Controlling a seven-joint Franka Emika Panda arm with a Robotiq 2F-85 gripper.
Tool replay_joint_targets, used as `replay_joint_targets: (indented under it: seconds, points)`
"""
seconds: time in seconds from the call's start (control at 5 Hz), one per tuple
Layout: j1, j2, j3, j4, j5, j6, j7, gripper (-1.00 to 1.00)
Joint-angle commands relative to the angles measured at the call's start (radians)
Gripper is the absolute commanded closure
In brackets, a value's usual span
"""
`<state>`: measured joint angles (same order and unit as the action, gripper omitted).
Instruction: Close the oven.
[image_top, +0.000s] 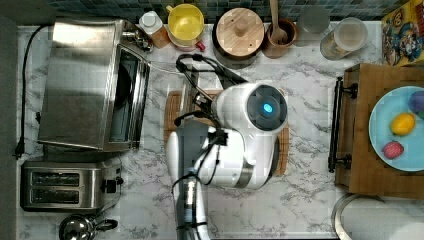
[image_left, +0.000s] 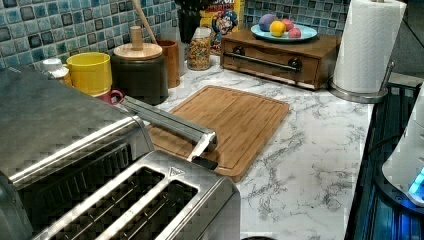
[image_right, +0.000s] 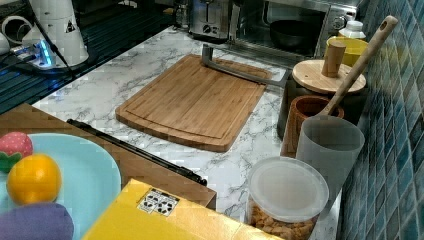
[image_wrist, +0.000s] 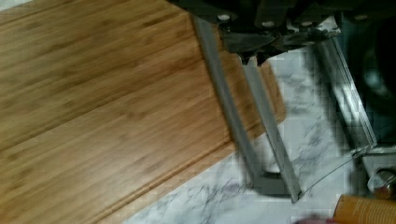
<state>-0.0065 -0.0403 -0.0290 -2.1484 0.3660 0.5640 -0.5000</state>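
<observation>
Task status: not completed. The oven (image_top: 80, 85) stands with its glass door (image_wrist: 348, 98) dropped down to roughly level, and the bar handle (image_right: 235, 70) at the door's free edge hangs over the near end of the cutting board (image_left: 235, 120). The gripper (image_wrist: 254, 42) sits directly above this handle, well clear of it, with the board beneath and the oven body beyond the door on the far side of the handle. The gripper is closed and has no contact with the handle. Judged remaining work: engage the handle or door edge, then swing the door up and push it against the oven front until it seats. Markings: the yellow cereal box (image_left: 220, 22) bears a cartoon figure, but its lettering is not legible; a small sticker (image_right: 157, 201) with symbols on the box top is unreadable; no brand name is readable on the oven or the two-slot toaster (image_top: 67, 185).
</observation>
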Motion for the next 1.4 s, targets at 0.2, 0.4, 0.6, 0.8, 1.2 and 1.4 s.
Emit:
replay_joint_targets:
  seconds: [0.2, 0.4, 0.6, 0.8, 1.2, 1.4]
  points:
    - [-0.009, -0.127, -0.082, -0.305, 0.338, 0.153, -0.513, 1.00]
    - [0.022, -0.110, -0.090, -0.340, 0.431, 0.212, -0.674, 1.00]
    - [0.061, -0.027, -0.088, -0.332, 0.558, 0.282, -0.821, 1.00]
    - [-0.047, 0.078, 0.013, -0.274, 0.707, 0.259, -0.978, 1.00]
    - [-0.065, 0.238, -0.051, -0.169, 0.926, 0.198, -1.218, 1.00]
    - [-0.093, 0.256, -0.058, -0.155, 1.030, 0.200, -1.276, 1.00]
